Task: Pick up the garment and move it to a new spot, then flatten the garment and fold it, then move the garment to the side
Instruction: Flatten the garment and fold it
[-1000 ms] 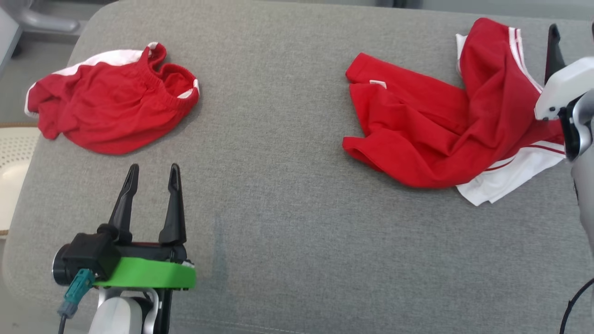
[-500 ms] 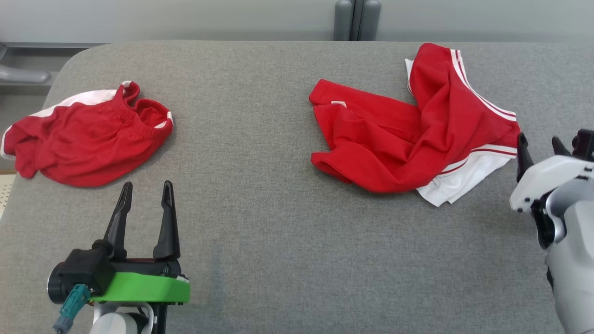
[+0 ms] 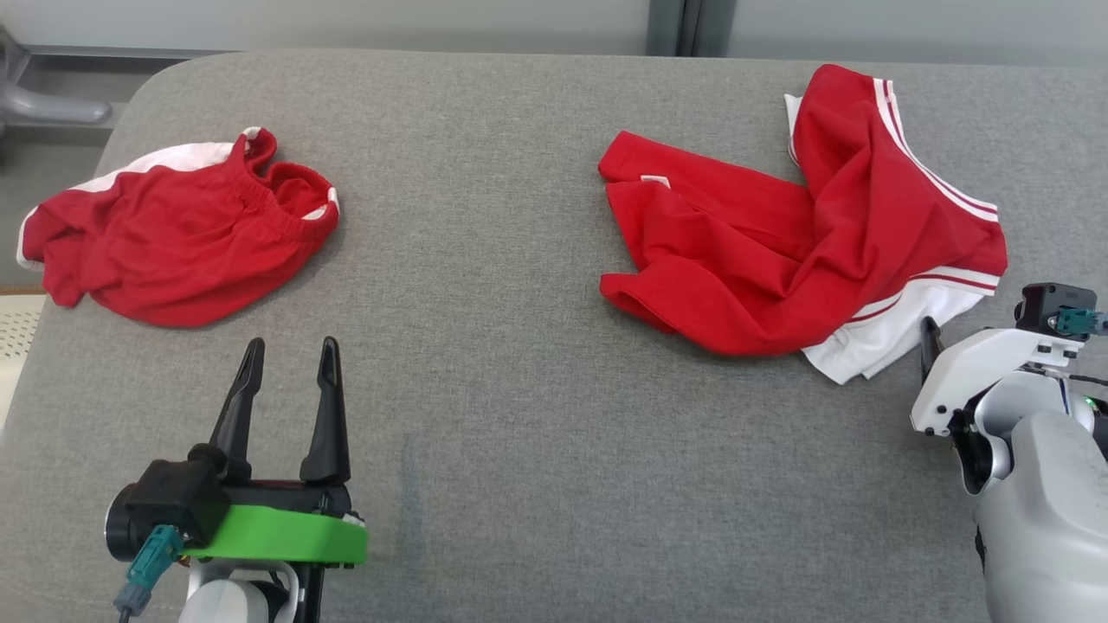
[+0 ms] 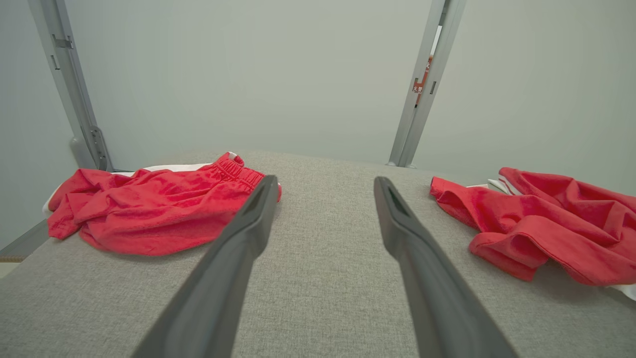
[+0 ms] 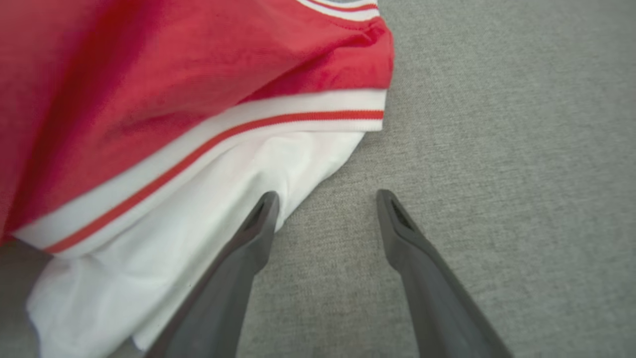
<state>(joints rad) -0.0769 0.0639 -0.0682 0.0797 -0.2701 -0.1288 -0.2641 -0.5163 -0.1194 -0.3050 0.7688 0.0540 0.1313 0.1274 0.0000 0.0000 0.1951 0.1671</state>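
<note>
On my feed the crumpled red jersey with white striped trim (image 3: 805,251) lies on the grey fabric-covered tabletop (image 3: 519,389), red folds heaped over a white panel that spills out at the edge nearest the robot. My right hand (image 5: 328,195) sits just beside that white corner, on the robot's side of the jersey, with its two dark fingers spread well apart and nothing between them. In the right wrist view one fingertip overlaps the white cloth and the other stands over bare grey fabric; I cannot tell whether either touches. A bunched pair of red shorts with a white side panel (image 3: 182,242) lies well apart from the jersey, off to its left. My left hand (image 3: 291,346) hovers far from the jersey too, nearer the robot than the shorts, fingers parted and empty, pointing away from the robot.
</note>
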